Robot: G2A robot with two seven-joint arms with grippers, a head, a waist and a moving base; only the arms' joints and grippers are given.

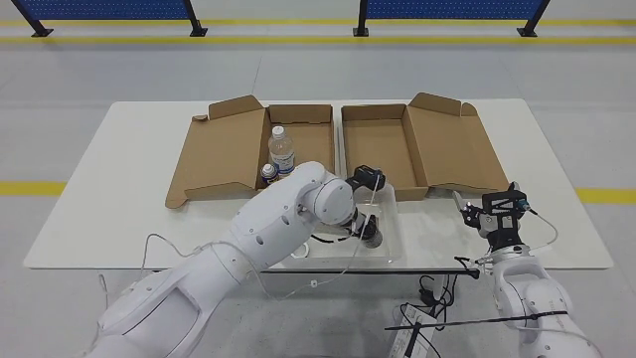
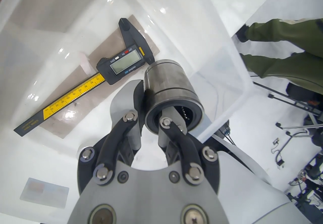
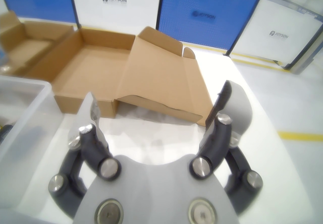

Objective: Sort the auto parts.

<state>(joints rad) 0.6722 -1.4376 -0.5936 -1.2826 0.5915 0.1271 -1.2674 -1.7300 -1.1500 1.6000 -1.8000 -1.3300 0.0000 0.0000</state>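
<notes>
I read left gripper (image 2: pixel 154 103) clamped on linear bearing (image 2: pixel 171 83), one finger inside bore, one outside. Bearing axis in line with fingers, over clear bin (image 2: pixel 219 58). Open cardboard box (image 1: pixel 378 149) lies just beyond bin. Right gripper (image 3: pixel 158 93) spread wide, holding nothing, well apart.

Top view looks down on the table (image 1: pixel 119 189); both close wrist views share the bin (image 2: pixel 176 7).
</notes>
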